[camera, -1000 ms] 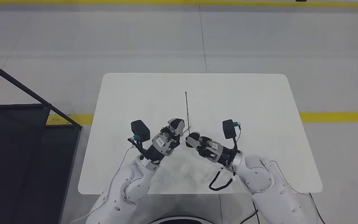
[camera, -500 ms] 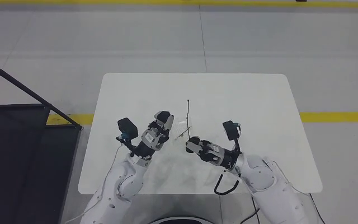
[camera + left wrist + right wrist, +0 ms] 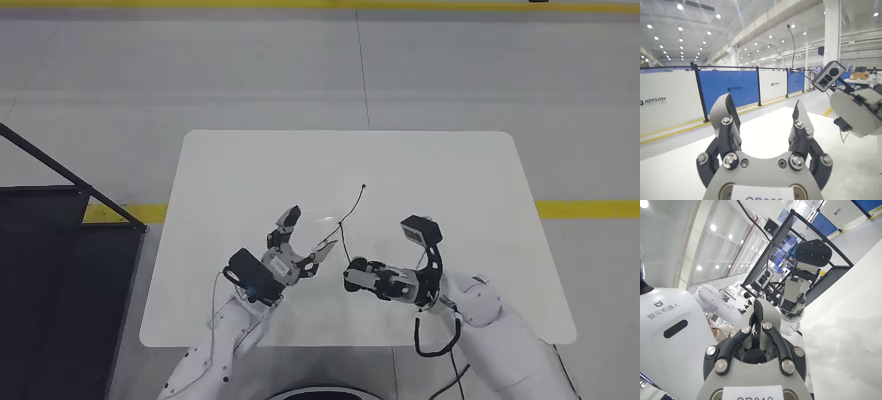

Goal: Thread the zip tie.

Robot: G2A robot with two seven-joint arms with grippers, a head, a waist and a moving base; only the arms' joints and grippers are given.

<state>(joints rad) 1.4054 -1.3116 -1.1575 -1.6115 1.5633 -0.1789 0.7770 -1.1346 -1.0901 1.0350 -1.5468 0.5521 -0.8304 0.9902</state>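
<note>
Item: thin black plastic zip tie (image 3: 352,206), held raised above the white rounded-corner table (image 3: 450,170). Its lower end is pinched in the clenched right gripper (image 3: 755,303), and the free length arches up and away to a small head. Left gripper (image 3: 762,100): jaws spread wide, grasping nothing, near the strand, over the table's front middle.

You've got logo lettering on the blue and white fence panels (image 3: 734,89). There's also a cut-off sticker (image 3: 761,194) on the left end effector (image 3: 762,100) and the same on the right end effector (image 3: 755,302), neither fully readable.
</note>
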